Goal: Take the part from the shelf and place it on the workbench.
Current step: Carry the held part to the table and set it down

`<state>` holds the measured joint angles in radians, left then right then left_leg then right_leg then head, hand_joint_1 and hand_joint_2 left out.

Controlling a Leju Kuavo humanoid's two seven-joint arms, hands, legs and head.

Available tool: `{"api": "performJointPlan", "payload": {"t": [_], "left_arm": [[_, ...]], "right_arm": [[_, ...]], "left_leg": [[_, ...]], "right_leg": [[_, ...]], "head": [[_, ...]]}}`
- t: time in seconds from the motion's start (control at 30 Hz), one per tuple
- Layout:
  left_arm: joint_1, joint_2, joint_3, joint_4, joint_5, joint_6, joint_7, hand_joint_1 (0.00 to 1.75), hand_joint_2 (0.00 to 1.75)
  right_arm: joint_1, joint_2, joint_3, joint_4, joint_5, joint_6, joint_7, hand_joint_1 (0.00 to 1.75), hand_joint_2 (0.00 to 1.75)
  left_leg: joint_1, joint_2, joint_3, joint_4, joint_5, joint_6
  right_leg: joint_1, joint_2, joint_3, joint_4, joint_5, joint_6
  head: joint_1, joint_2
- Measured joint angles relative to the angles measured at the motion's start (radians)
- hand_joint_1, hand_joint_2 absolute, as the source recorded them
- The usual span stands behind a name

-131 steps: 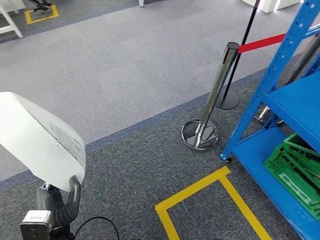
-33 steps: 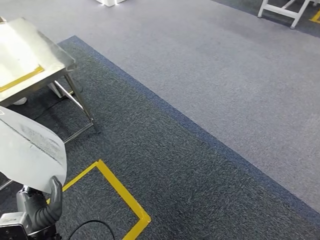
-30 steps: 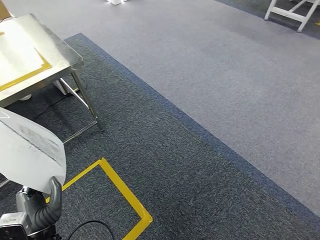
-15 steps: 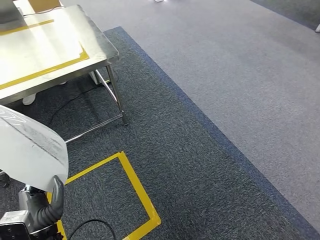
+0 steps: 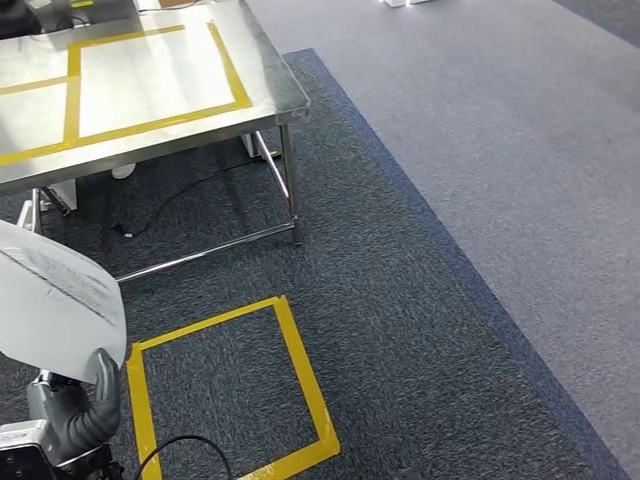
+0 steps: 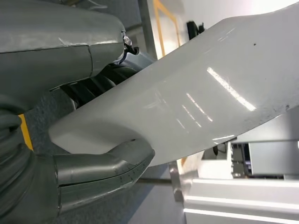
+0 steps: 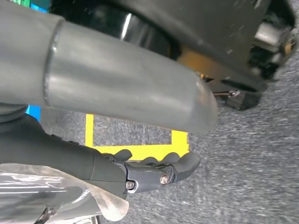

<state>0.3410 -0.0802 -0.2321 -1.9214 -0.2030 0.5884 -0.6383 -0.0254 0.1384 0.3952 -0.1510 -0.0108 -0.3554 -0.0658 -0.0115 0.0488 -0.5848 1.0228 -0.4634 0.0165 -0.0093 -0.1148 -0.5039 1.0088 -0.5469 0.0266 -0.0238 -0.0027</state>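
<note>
Left hand: we see our left hand (image 5: 72, 415) low at the left in the head view, and it grips the part by its lower edge. In the left wrist view the thick grey thumb (image 6: 105, 170) presses on one face of the part and the darker fingers (image 6: 89, 88) lie against the other face.
Part: the part (image 5: 56, 310) is a white, curved, glossy sheet with a dark printed strip near one edge. It stands above our left hand, over the dark carpet, and it is not on the workbench. In the left wrist view its shiny surface (image 6: 197, 98) reflects the lamps.
Workbench: the workbench (image 5: 272, 85) is a steel table ahead and to the left, apart from the part. On its top we see rectangles of yellow tape (image 5: 155, 75).
Right hand: our right hand (image 7: 155, 172) hangs over the carpet with its dark fingers stretched out side by side, and it holds nothing.
Floor: a square of yellow tape (image 5: 302, 370) lies on the dark carpet (image 5: 392, 320) just beside our left hand. A lighter grey carpet (image 5: 513, 150) begins to the right. A black cable (image 5: 181, 445) runs near the wrist.
</note>
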Motion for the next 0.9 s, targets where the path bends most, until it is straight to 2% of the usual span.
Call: {"api": "performJointPlan", "payload": {"t": [0.07, 0.1, 0.13, 0.17, 0.2, 0.23, 0.27, 0.3, 0.33, 0.37, 0.4, 0.43, 0.47, 0.5, 0.57, 0.63, 0.67, 0.7, 0.73, 0.77, 0.8, 0.83, 0.9], "left_arm": [[-0.001, 0.0, 0.0, 0.0, 0.002, 0.002, 0.0, 1.75, 1.75], [-0.003, -0.001, 0.001, 0.001, 0.002, 0.002, 0.0, 1.75, 1.75], [-0.004, -0.001, 0.001, 0.001, 0.002, 0.002, 0.0, 1.75, 1.75], [-0.004, -0.001, 0.001, 0.002, 0.003, 0.003, 0.0, 1.75, 1.75], [-0.004, -0.001, 0.001, 0.004, 0.003, 0.003, 0.0, 1.75, 1.75], [-0.004, -0.001, 0.001, 0.005, 0.004, 0.004, 0.001, 1.75, 1.75], [-0.004, -0.001, 0.001, 0.007, 0.004, 0.005, 0.002, 1.75, 1.75], [-0.004, -0.001, 0.001, 0.008, 0.004, 0.006, 0.003, 1.75, 1.75], [-0.005, -0.001, 0.001, 0.01, 0.004, 0.006, 0.004, 1.75, 1.75], [-0.006, -0.001, 0.001, 0.011, 0.004, 0.007, 0.004, 1.75, 1.75], [-0.007, -0.001, 0.0, 0.012, 0.003, 0.008, 0.004, 1.75, 1.75], [-0.007, -0.001, 0.0, 0.013, 0.003, 0.009, 0.004, 1.75, 1.75], [-0.008, 0.0, 0.0, 0.014, 0.003, 0.01, 0.004, 1.75, 1.75], [-0.007, 0.0, 0.0, 0.014, 0.002, 0.01, 0.004, 1.75, 1.75], [-0.01, 0.0, 0.0, 0.015, 0.0, 0.012, 0.004, 1.75, 1.75], [-0.015, 0.002, 0.0, 0.017, -0.003, 0.012, 0.004, 1.75, 1.75], [-0.016, 0.003, 0.0, 0.018, -0.004, 0.012, 0.004, 1.75, 1.75], [-0.016, 0.004, 0.0, 0.02, -0.005, 0.012, 0.004, 1.75, 1.75], [-0.016, 0.004, 0.0, 0.022, -0.005, 0.012, 0.004, 1.75, 1.75], [-0.015, 0.005, 0.0, 0.023, -0.005, 0.013, 0.004, 1.75, 1.75], [-0.015, 0.006, 0.0, 0.024, -0.005, 0.014, 0.004, 1.75, 1.75], [-0.016, 0.006, 0.0, 0.024, -0.005, 0.015, 0.004, 1.75, 1.75], [-0.018, 0.007, 0.0, 0.024, -0.006, 0.016, 0.004, 1.75, 1.75]], "right_arm": [[-0.004, 0.0, 0.002, -0.001, 0.0, 0.0, 0.0, 0.0, 0.0], [-0.005, 0.0, 0.004, -0.001, 0.001, 0.001, 0.001, 0.0, 0.0], [-0.005, -0.001, 0.005, -0.001, 0.001, 0.001, 0.001, 0.0, 0.0], [-0.003, -0.001, 0.006, -0.001, 0.0, 0.001, 0.002, 0.0, 0.0], [0.0, -0.002, 0.006, 0.0, 0.0, 0.001, 0.003, 0.0, 0.0], [0.002, -0.002, 0.007, 0.0, 0.0, 0.001, 0.004, 0.0, 0.0], [0.004, -0.003, 0.007, 0.0, 0.0, 0.001, 0.004, 0.0, 0.0], [0.004, -0.003, 0.007, 0.0, 0.0, 0.001, 0.004, 0.0, 0.0], [0.004, -0.003, 0.007, 0.0, 0.0, 0.001, 0.004, 0.0, 0.0], [0.004, -0.003, 0.008, 0.0, 0.0, 0.001, 0.004, 0.0, 0.0], [0.003, -0.003, 0.008, 0.0, 0.0, 0.002, 0.004, 0.0, 0.0], [0.003, -0.003, 0.008, 0.0, 0.0, 0.002, 0.004, 0.0, 0.0], [0.002, -0.003, 0.008, 0.0, 0.0, 0.002, 0.004, 0.0, 0.0], [0.001, -0.003, 0.008, 0.0, 0.0, 0.003, 0.004, 0.0, 0.0], [0.0, -0.003, 0.008, 0.0, 0.0, 0.003, 0.003, 0.0, 0.0], [0.001, -0.004, 0.008, 0.0, 0.0, 0.005, 0.003, 0.0, 0.0], [0.003, -0.004, 0.008, 0.0, 0.0, 0.005, 0.003, 0.0, 0.0], [0.005, -0.004, 0.008, 0.0, 0.0, 0.006, 0.004, 0.0, 0.0], [0.005, -0.004, 0.008, 0.0, 0.0, 0.006, 0.004, 0.0, 0.0], [0.005, -0.004, 0.008, 0.0, 0.0, 0.006, 0.004, 0.0, 0.0], [0.004, -0.004, 0.008, 0.0, 0.001, 0.006, 0.004, 0.0, 0.0], [0.003, -0.004, 0.008, 0.0, 0.001, 0.006, 0.004, 0.0, 0.0], [0.002, -0.004, 0.008, 0.0, 0.001, 0.006, 0.003, 0.0, 0.0]], "left_leg": [[0.006, -0.021, 0.005, -0.008, 0.004, 0.011], [0.009, -0.031, 0.006, -0.01, 0.006, 0.015], [0.01, -0.042, 0.006, -0.01, 0.005, 0.018], [0.01, -0.056, 0.006, -0.01, 0.005, 0.019], [0.01, -0.07, 0.007, -0.009, 0.004, 0.02], [0.009, -0.086, 0.008, -0.009, 0.003, 0.02], [0.01, -0.102, 0.01, -0.008, 0.002, 0.02], [0.01, -0.117, 0.012, -0.007, 0.001, 0.018], [0.01, -0.13, 0.013, -0.005, -0.002, 0.014], [0.01, -0.143, 0.011, -0.003, -0.004, 0.01], [0.011, -0.154, 0.009, -0.001, -0.005, 0.005], [0.012, -0.165, 0.006, 0.0, -0.004, 0.0], [0.014, -0.177, 0.004, -0.001, -0.003, -0.006], [0.016, -0.179, 0.003, -0.001, -0.003, -0.011], [0.014, -0.138, -0.012, 0.033, -0.026, -0.023], [0.014, -0.08, -0.063, 0.145, -0.085, -0.033], [0.016, -0.069, -0.095, 0.212, -0.113, -0.037], [0.018, -0.064, -0.12, 0.263, -0.127, -0.039], [0.02, -0.062, -0.128, 0.277, -0.121, -0.04], [0.021, -0.058, -0.116, 0.253, -0.096, -0.04], [0.021, -0.05, -0.087, 0.194, -0.059, -0.037], [0.018, -0.025, -0.052, 0.124, -0.028, -0.033], [0.007, 0.021, -0.004, 0.024, 0.0, -0.02]], "right_leg": [[-0.003, 0.05, -0.019, 0.043, -0.03, 0.009], [-0.004, 0.082, -0.047, 0.097, -0.057, 0.011], [-0.005, 0.101, -0.085, 0.167, -0.087, 0.012], [-0.004, 0.108, -0.124, 0.234, -0.107, 0.013], [-0.004, 0.111, -0.154, 0.278, -0.111, 0.013], [-0.004, 0.113, -0.168, 0.283, -0.094, 0.012], [-0.004, 0.117, -0.16, 0.246, -0.057, 0.01], [-0.005, 0.131, -0.138, 0.179, -0.011, 0.008], [-0.007, 0.156, -0.112, 0.11, 0.023, 0.005], [-0.009, 0.178, -0.088, 0.055, 0.045, 0.003], [-0.01, 0.195, -0.072, 0.023, 0.052, 0.002], [-0.01, 0.2, -0.065, 0.015, 0.047, -0.001], [-0.009, 0.19, -0.06, 0.012, 0.048, -0.005], [-0.009, 0.178, -0.057, 0.01, 0.049, -0.011], [-0.011, 0.151, -0.05, 0.004, 0.049, -0.024], [-0.01, 0.121, -0.044, 0.002, 0.045, -0.034], [-0.009, 0.105, -0.042, 0.002, 0.042, -0.036], [-0.008, 0.09, -0.04, 0.002, 0.039, -0.036], [-0.008, 0.075, -0.037, 0.002, 0.036, -0.036], [-0.008, 0.061, -0.033, 0.002, 0.033, -0.034], [-0.008, 0.049, -0.028, 0.002, 0.029, -0.032], [-0.007, 0.038, -0.023, 0.002, 0.025, -0.029], [-0.001, 0.018, -0.015, 0.003, 0.016, -0.019]], "head": [[0.005, 0.0], [0.009, 0.0], [0.011, 0.0], [0.013, 0.0], [0.014, 0.0], [0.014, 0.0], [0.014, 0.0], [0.014, 0.0], [0.014, 0.0], [0.013, 0.0], [0.013, 0.0], [0.013, 0.0], [0.013, 0.0], [0.013, 0.0], [0.008, 0.0], [0.002, 0.0], [0.002, 0.0], [0.002, 0.0], [0.002, 0.0], [0.002, 0.0], [0.002, 0.0], [0.002, 0.0], [0.001, 0.0]]}}
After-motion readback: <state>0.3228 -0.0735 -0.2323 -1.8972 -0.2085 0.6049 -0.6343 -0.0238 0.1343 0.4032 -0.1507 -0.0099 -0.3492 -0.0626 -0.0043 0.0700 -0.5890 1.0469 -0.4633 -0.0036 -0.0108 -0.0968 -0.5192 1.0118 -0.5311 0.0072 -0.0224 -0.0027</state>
